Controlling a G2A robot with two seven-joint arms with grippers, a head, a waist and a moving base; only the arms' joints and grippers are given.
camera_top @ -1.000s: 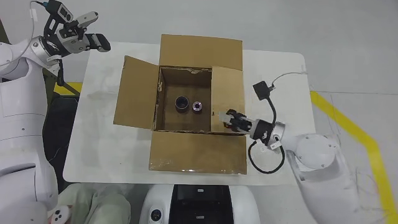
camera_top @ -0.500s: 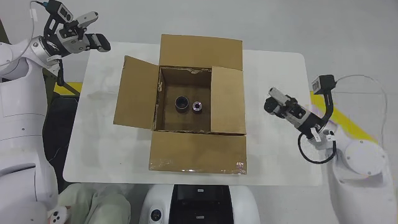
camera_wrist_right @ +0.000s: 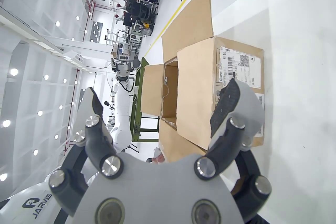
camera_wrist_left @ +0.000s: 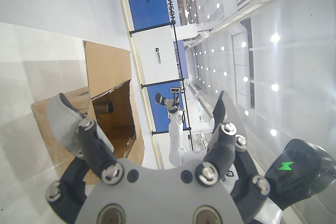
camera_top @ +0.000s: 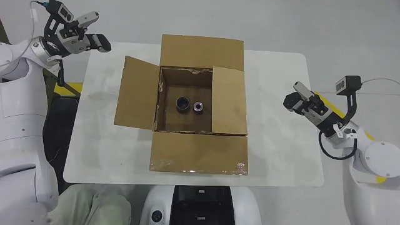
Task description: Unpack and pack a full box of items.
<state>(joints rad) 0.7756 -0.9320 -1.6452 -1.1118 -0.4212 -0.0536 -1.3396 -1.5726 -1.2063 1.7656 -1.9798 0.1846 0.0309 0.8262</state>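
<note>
An open cardboard box (camera_top: 197,153) stands in the middle of the white table (camera_top: 281,156) with three of its flaps spread out. On its floor lie a dark cylinder (camera_top: 182,104) and a small silvery ring (camera_top: 198,106). My left gripper (camera_top: 97,30) hangs open over the table's far left corner, well away from the box. From there the left wrist view takes in the box (camera_wrist_left: 110,72), the cylinder (camera_wrist_left: 103,107) and my open left gripper (camera_wrist_left: 141,99). My right gripper (camera_top: 292,97) is open and empty, to the right of the box. In its own view, the gripper (camera_wrist_right: 161,89) faces the box's labelled side (camera_wrist_right: 236,70).
The right flap (camera_top: 229,100) is folded inward over the right part of the box's opening; the left flap (camera_top: 136,94) and far flap (camera_top: 201,52) fold outward. Bare tabletop lies on both sides of the box. A yellow floor line (camera_top: 350,128) runs past the table's right edge.
My right gripper has drawn back from the box's right flap, moving right to near the table's right edge. The left arm and the box contents have not moved.
</note>
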